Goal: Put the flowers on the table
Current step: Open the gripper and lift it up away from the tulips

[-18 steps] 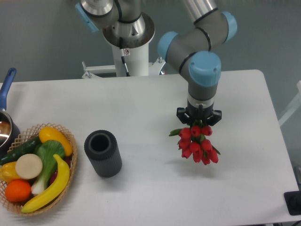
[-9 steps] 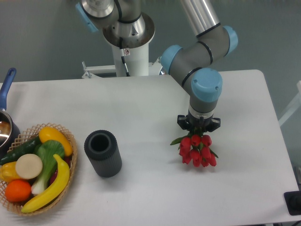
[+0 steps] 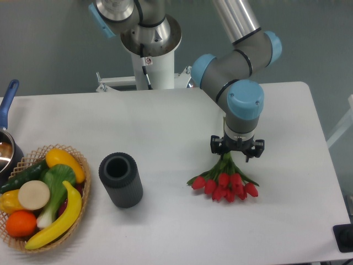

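Red flowers [image 3: 225, 185] fanned out flat on white table [image 3: 165, 121], well right of dark cylinder [image 3: 120, 180], stems under hand [image 3: 237, 149] directly above, grip not discernible.

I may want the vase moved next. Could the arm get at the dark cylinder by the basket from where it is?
Probably yes: the dark cylinder stands upright with bare table between it and the gripper, though the flowers lie beneath its jaws.
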